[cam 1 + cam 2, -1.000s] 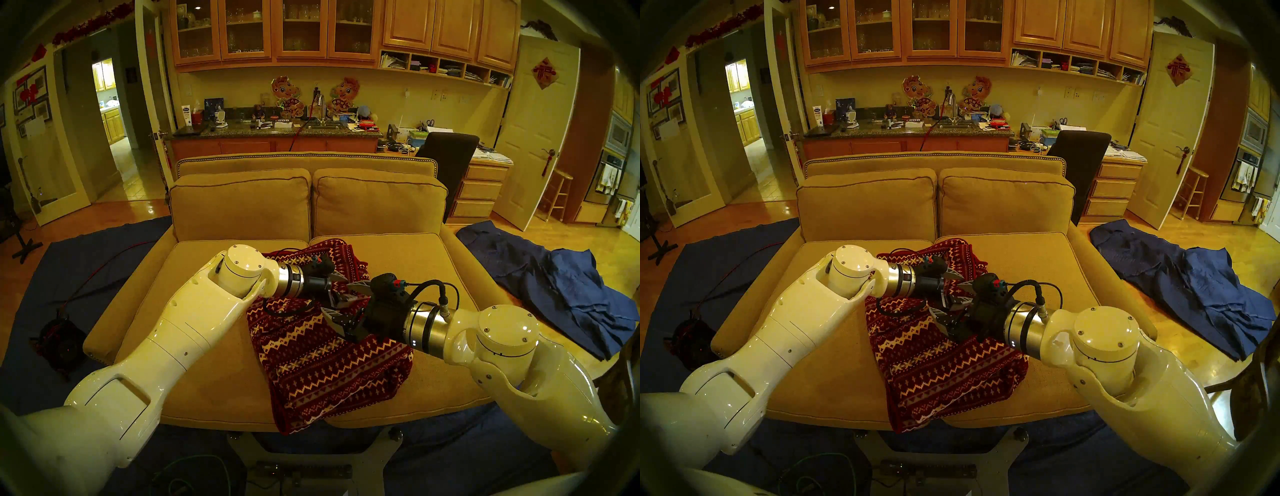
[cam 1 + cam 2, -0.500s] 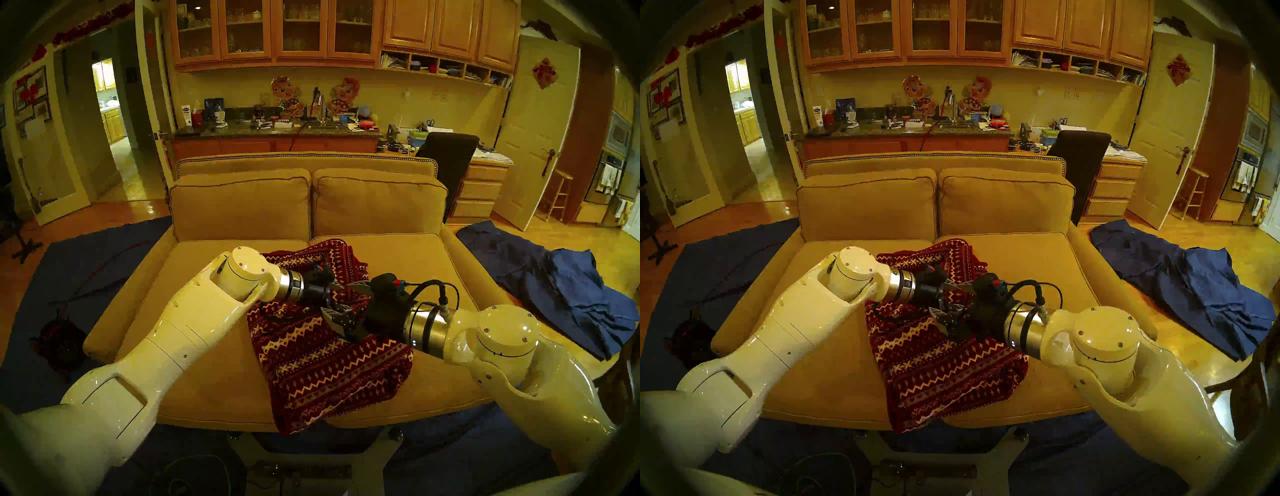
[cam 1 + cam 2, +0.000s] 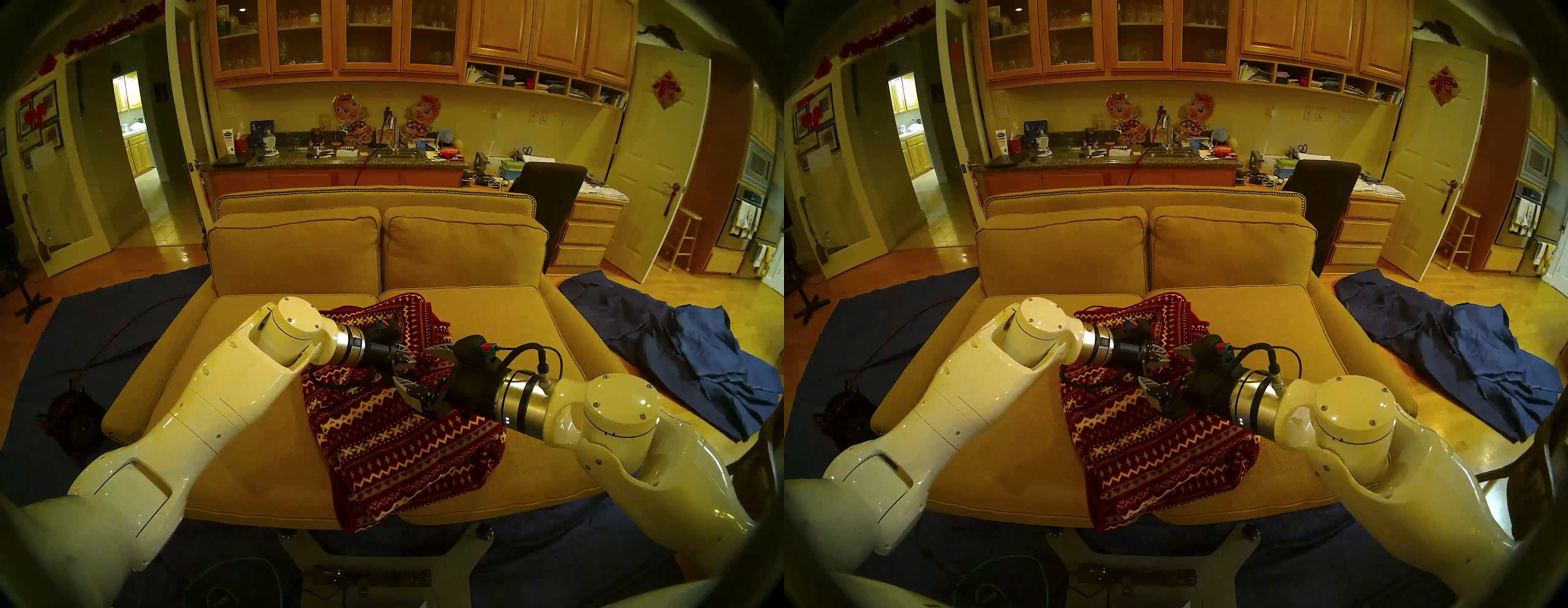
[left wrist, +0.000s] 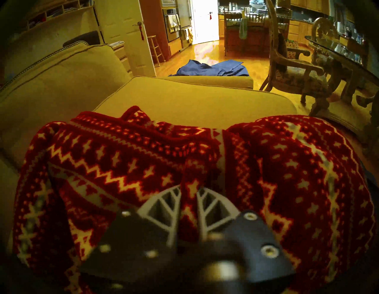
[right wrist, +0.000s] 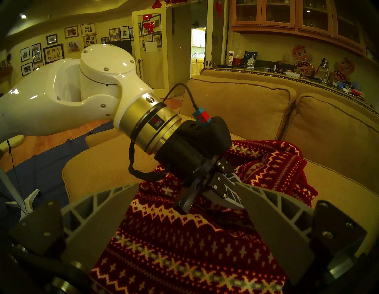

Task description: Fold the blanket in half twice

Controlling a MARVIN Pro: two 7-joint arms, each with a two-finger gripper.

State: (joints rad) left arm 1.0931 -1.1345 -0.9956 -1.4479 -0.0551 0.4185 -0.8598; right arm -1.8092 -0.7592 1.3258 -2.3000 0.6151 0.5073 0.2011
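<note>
The blanket [image 3: 403, 458], dark red with cream and grey patterned bands, lies rumpled and partly folded on the middle of the sofa seat, its near edge hanging over the front. My left gripper [image 3: 407, 356] reaches in from the left over the blanket's far part. In the left wrist view the left gripper [image 4: 190, 194] is shut on a raised ridge of the blanket [image 4: 123, 164]. My right gripper [image 3: 412, 368] faces it from the right, just above the blanket [image 5: 184, 246]. The right gripper [image 5: 186, 184] stands wide open with nothing between its fingers.
The tan sofa [image 3: 254, 424] has two back cushions [image 3: 297, 250] behind the seat. A wrinkled blue cloth [image 3: 679, 352] lies on the floor to the right, and a dark blue sheet [image 3: 85, 339] to the left. A wooden chair [image 4: 297, 67] stands past the sofa's right arm.
My left gripper has drawn back a little to the left, sunk slightly, and closed on a fold of the blanket. The right arm has not moved.
</note>
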